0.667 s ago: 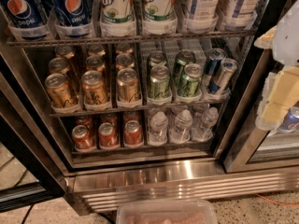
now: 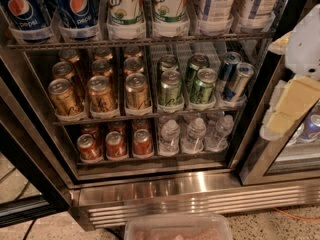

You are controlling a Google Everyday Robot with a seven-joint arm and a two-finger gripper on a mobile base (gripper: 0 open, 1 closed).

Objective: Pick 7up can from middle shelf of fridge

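gripper [image 2: 295, 96] at the right edge of the fridge [image 2: 150, 191]; spread wide open. approach the 7up can [image 2: 170, 9] squarely.

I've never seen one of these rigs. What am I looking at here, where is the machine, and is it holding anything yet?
One camera, mounted somewhere unrecorded, looks into a steel fridge. The machine is a wheeled robot with one arm; its gripper, the white and cream shape at the right edge, hangs right of the shelves, and no can shows in it. The top rack in view is the middle shelf, lined with blue Pepsi cans and two 7up cans, the target kind. Below stand short gold cans, green cans, red cans and water bottles.
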